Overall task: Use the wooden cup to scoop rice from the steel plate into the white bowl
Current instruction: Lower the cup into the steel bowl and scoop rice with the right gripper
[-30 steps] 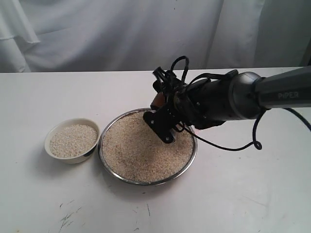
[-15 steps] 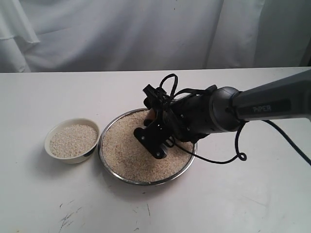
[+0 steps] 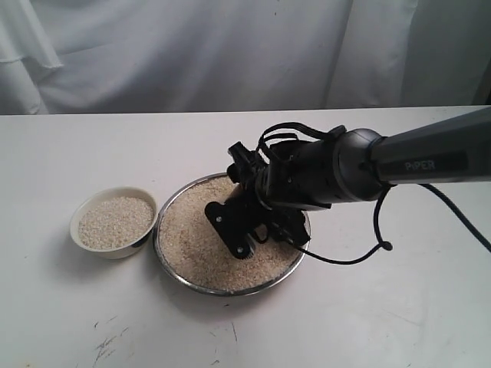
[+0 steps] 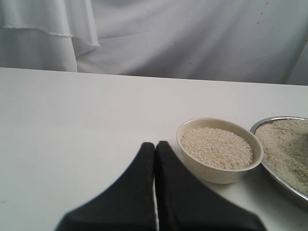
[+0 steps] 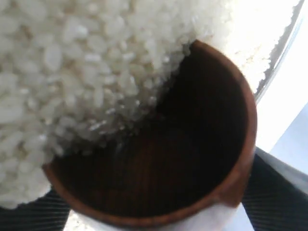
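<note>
The steel plate (image 3: pixel 230 290) holds a broad heap of rice (image 3: pixel 192 245). My right gripper (image 3: pixel 235 227) is low over the middle of the plate and shut on the wooden cup (image 5: pixel 202 159). The cup is tipped on its side, its mouth pushed into the rice (image 5: pixel 72 72), and grains spill over its rim into the dark inside. The exterior view hides the cup behind the gripper. The white bowl (image 3: pixel 79 230) stands left of the plate, filled with rice (image 3: pixel 115 221). My left gripper (image 4: pixel 155 147) is shut on nothing, held up well away from the bowl (image 4: pixel 211 171).
White cloth hangs behind the white table (image 3: pixel 368 322). The right arm (image 3: pixel 430 157) and its looping black cable (image 3: pixel 380 245) reach in from the right above the plate's right rim. Small dark scuff marks (image 3: pixel 107 345) lie near the table's front edge.
My right gripper has moved left and down across the plate, from the far rim toward the middle, driving the cup into the rice. The bowl and the plate have stayed put.
</note>
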Controlling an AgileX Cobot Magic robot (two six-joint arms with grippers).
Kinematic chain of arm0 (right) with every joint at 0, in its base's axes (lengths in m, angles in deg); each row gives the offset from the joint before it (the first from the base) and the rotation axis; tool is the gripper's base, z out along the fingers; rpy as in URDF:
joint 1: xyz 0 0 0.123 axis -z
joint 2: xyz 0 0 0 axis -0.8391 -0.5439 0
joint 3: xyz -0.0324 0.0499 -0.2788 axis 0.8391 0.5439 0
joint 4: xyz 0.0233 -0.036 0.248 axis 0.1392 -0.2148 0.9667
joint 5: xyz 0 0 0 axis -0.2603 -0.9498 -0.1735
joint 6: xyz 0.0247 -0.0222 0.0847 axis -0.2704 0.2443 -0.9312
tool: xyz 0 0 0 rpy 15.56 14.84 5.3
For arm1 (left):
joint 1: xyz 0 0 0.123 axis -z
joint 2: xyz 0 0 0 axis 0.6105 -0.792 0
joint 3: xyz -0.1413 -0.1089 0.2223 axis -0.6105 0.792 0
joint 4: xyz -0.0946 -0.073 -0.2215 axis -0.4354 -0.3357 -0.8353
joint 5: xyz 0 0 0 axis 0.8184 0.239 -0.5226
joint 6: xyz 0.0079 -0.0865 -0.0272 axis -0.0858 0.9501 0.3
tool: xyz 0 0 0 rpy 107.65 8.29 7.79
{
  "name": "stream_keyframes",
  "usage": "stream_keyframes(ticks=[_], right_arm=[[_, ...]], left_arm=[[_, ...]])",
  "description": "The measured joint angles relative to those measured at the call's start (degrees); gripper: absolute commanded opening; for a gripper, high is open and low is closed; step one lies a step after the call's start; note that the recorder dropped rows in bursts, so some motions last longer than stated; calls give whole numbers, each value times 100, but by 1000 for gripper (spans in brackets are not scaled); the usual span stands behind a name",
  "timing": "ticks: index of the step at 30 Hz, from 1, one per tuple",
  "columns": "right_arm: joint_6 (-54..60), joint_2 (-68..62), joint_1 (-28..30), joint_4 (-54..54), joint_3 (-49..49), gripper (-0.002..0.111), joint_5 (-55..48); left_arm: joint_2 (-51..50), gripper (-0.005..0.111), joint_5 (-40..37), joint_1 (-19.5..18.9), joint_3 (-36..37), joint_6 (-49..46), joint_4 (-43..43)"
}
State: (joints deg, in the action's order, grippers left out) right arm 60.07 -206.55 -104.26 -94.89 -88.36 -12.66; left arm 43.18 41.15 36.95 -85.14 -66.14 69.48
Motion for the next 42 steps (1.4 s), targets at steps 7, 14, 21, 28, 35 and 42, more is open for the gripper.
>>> stream_keyframes(ticks=[7,14,21,28,35,42], right_arm=[[536,-108,22,1097,-24,0,287],[655,-175,72,1571,-36,0,443],[663,-175,149,1999,-36,0,587],[764,-164,198,2506,-36,0,672],[1806,-65,337,3992,-36,0,652],[2863,-40,542,5511,-36,0,480]], left_arm=[[0,0,0,0,0,0,0],[0,0,0,0,0,0,0],[0,0,0,0,0,0,0],[0,0,0,0,0,0,0],[0,0,0,0,0,0,0],[0,0,0,0,0,0,0]])
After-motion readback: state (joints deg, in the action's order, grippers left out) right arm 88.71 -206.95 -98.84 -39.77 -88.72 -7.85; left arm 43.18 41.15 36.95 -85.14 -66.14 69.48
